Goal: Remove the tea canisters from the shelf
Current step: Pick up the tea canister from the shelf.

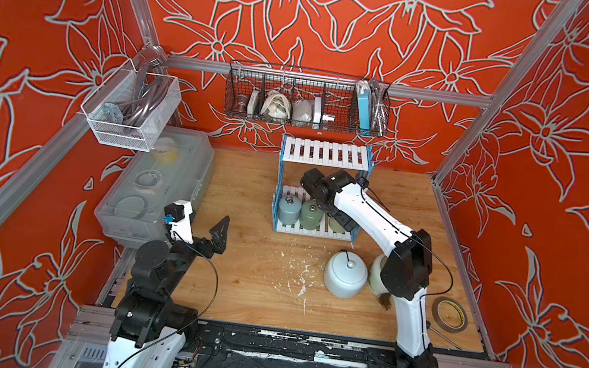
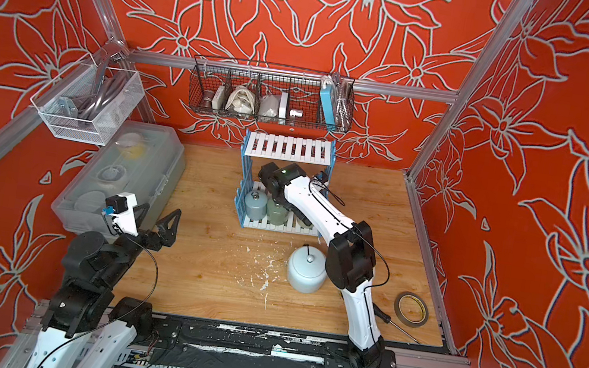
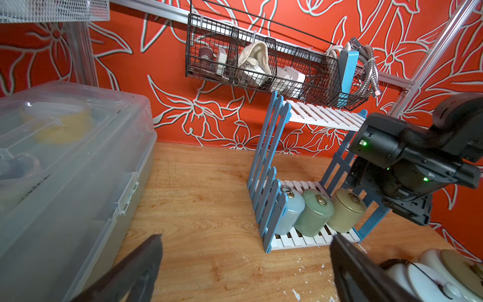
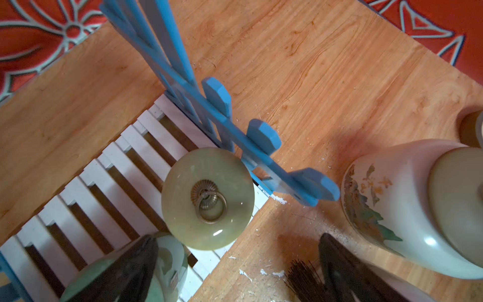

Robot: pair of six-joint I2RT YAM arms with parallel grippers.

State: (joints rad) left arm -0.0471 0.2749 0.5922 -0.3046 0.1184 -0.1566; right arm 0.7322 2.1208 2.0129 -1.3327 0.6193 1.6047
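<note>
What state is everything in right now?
left fingers: open, empty.
right fingers: open, above olive canister.
olive canister: lidded, on shelf.
green canister: lidded, on shelf.
grey-blue canister: lidded, on shelf.
pale-blue jar: lidded, on table.
cream jar: lidded, on table.
plastic box: closed.

The grey-blue canister [image 1: 288,210], green canister [image 1: 311,214] and olive canister [image 1: 334,225] stand on the lower tier of the shelf [image 1: 326,153], the last under the right arm [image 1: 367,211]. Nearer stands the pale-blue jar [image 1: 345,276].

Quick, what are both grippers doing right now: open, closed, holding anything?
Left gripper: open, holding nothing.
Right gripper: open, holding nothing, close to the olive canister on the shelf.
</note>
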